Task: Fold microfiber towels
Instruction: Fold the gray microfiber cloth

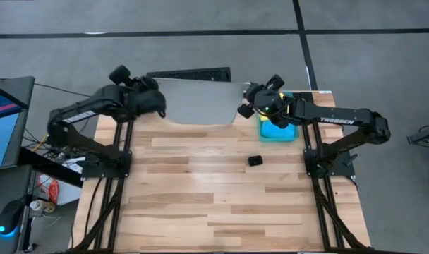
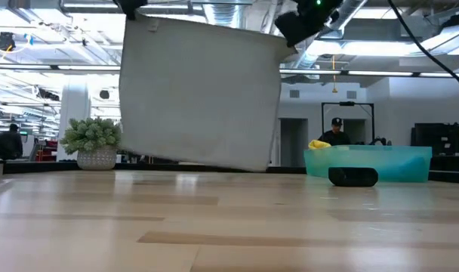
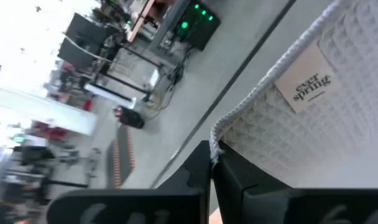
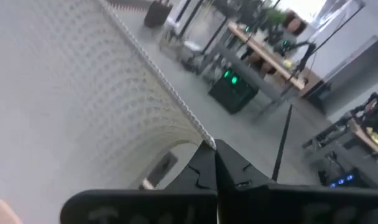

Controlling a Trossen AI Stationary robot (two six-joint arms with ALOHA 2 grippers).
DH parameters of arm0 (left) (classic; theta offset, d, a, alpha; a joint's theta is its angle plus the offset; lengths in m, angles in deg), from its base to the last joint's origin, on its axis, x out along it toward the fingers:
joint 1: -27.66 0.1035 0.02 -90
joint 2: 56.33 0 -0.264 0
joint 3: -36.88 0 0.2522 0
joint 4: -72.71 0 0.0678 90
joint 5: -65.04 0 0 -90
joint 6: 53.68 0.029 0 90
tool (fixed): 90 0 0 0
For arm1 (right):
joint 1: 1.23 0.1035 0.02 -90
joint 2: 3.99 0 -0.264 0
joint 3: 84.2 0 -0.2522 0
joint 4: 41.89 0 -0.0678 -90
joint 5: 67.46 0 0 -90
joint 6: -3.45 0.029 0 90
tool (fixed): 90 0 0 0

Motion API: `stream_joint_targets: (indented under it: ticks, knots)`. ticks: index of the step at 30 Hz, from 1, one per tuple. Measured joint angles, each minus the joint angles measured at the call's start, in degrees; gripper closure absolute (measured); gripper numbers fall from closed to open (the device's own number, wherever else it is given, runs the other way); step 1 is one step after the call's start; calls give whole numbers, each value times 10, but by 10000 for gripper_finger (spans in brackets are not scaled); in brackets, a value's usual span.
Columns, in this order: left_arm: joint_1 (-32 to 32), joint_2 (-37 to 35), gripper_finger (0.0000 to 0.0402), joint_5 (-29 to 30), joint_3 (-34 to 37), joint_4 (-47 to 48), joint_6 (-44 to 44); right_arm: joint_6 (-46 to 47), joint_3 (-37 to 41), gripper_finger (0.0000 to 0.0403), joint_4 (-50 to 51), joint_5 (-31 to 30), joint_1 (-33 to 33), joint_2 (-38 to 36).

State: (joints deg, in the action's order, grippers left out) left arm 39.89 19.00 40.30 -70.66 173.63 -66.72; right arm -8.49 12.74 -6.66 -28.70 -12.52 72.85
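Between the two sets of closed jaws, the left gripper [image 1: 160,101] and the right gripper [image 1: 245,106], the pale grey towel [image 2: 199,92] hangs as a broad sheet, blocking any pass straight across the far end of the worktop [image 1: 200,204], with only a slim gap under its lower edge. Just beside and below the right jaws, the blue plastic bin fills that corner, and the small black block [image 1: 255,161] sits a little nearer. Everything else on the near side of both jaws is bare, open wood.
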Motion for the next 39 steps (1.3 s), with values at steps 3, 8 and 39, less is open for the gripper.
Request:
stream_joint_targets:
  ticks: [3, 8, 39]
  knots:
    - [3, -31, 402, -41, 4, -47, 46, -19, 0, 399, -39, -8, 4, -4]
    - [-22, -84, 401, -101, 71, -135, 57, 23, 0, 398, 12, -20, 34, -3]
    - [-465, -58, 401, -273, 433, -158, -636, 518, 140, 399, 207, 74, 344, 126]
